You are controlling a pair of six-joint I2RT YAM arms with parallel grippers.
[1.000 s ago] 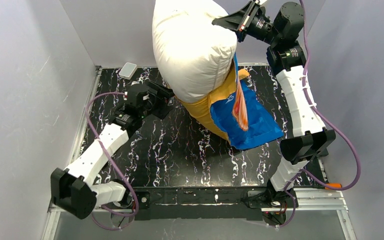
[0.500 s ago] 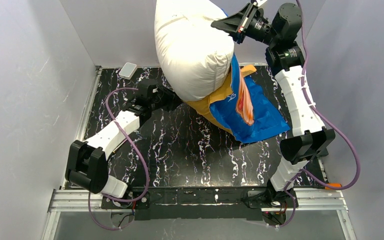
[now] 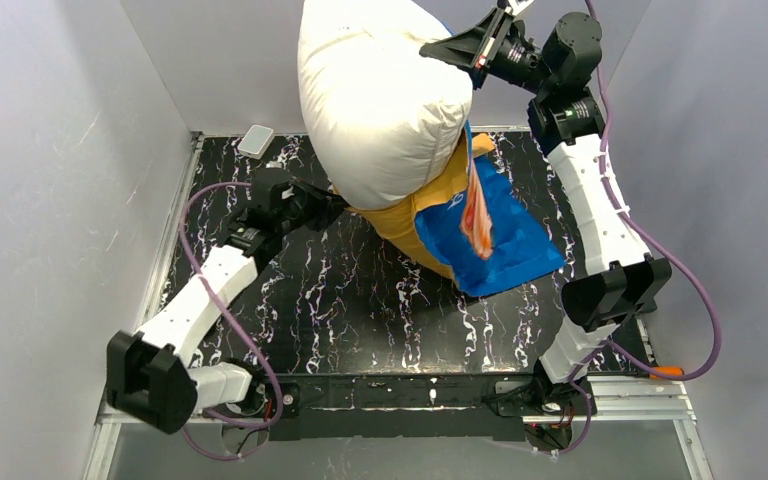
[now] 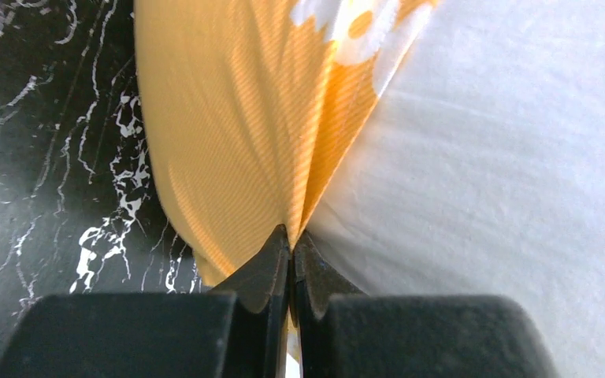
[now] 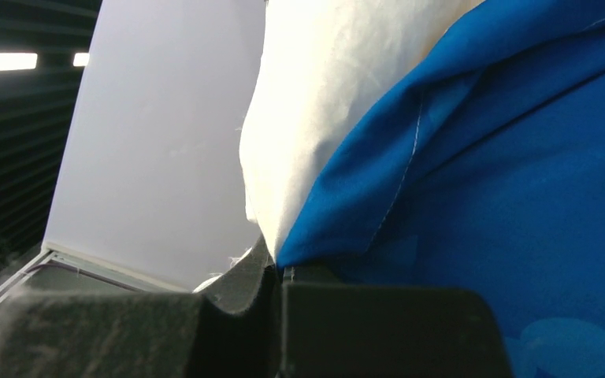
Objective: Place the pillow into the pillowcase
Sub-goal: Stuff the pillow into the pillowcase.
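The plump white pillow (image 3: 380,90) is held up high at the back, its lower end inside the pillowcase (image 3: 505,235). The case's blue side drapes to the table and its orange side (image 3: 410,215) wraps the pillow's bottom. My right gripper (image 3: 460,45) is high at the pillow's upper right, shut (image 5: 277,268) on the blue pillowcase edge (image 5: 520,197) where it meets the white pillow (image 5: 323,79). My left gripper (image 3: 330,205) sits low at the pillow's left. It is shut (image 4: 291,236) on a fold of orange pillowcase fabric (image 4: 228,134), with the pillow (image 4: 504,173) just to its right.
A small white box (image 3: 256,140) lies at the back left corner of the black marbled table (image 3: 360,300). Grey walls close in the left, back and right sides. The right arm's forearm (image 3: 595,200) stands beside the draped blue fabric.
My left gripper has gone from open to shut, taking hold of the orange fabric at the pillow's lower left. The pillow has shifted slightly left. The right gripper keeps its grip.
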